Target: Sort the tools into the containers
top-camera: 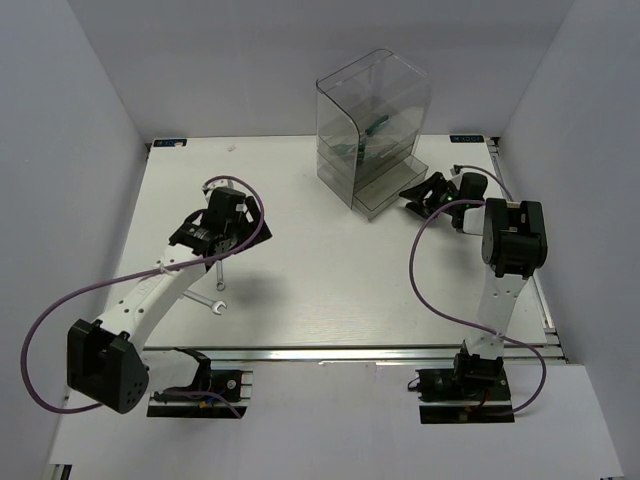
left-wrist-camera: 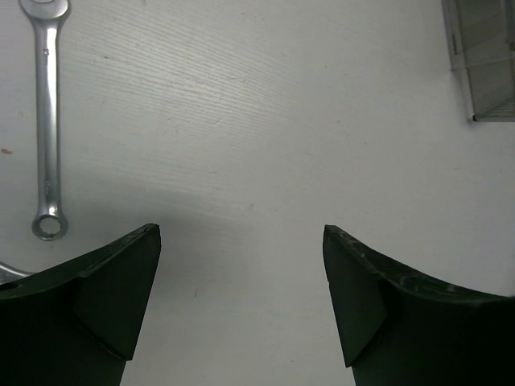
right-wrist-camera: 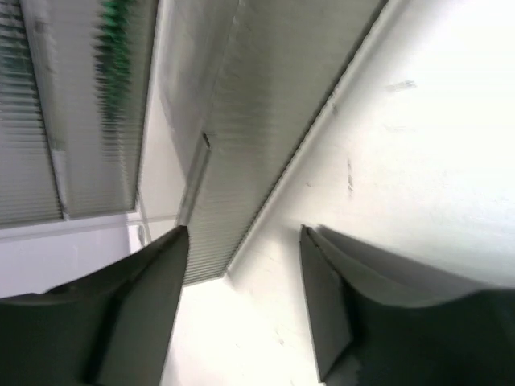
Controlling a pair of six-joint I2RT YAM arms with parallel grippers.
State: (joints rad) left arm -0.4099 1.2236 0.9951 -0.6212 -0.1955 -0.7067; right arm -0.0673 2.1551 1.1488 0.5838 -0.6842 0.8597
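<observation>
Wrenches first: you have two left out on the tabletop, toward the near left corner. One wrench lies flat and in full view. The other wrench is partly under the left arm.

No screwdrivers are loose on the tabletop. Green handles show through the walls of the drawer unit at the far edge, right of centre. I can't count them, but I'd call the screwdrivers done. That puts you well past halfway, with only the wrenches left.

The bottom drawer is pulled out. I can't tell what's in it.

The left claw is spread with nothing in it. The full-view wrench sits outside the gap, off to the side of one finger, with its ring end just beside that fingertip. You'd need to shift the claw over to straddle the shaft.

The right claw is also spread and empty, right at the corner of the pulled-out drawer and well away from the wrenches.
</observation>
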